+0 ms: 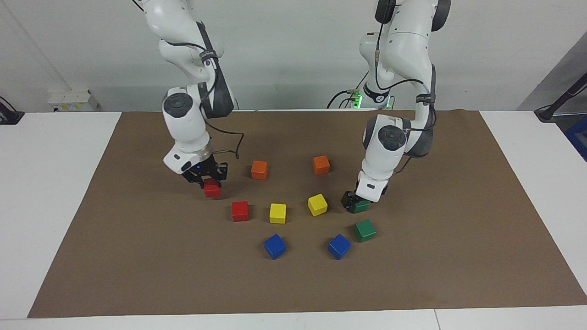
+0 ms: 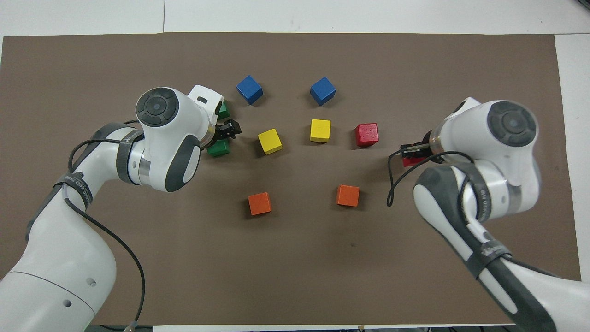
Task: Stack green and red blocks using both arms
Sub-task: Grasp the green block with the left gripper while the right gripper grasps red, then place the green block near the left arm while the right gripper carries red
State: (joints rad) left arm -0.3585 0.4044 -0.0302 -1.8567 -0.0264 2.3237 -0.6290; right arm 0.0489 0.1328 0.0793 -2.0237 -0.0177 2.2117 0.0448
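Note:
My right gripper is up above the mat, shut on a red cube; in the overhead view the gripper half covers this cube. The second red cube lies free beside the yellow cubes. My left gripper is low over a green cube, which its hand partly hides. The second green cube lies just farther from the robots, mostly hidden under the left wrist in the overhead view.
On the brown mat lie two orange cubes nearest the robots, two yellow cubes in the middle, and two blue cubes farthest out.

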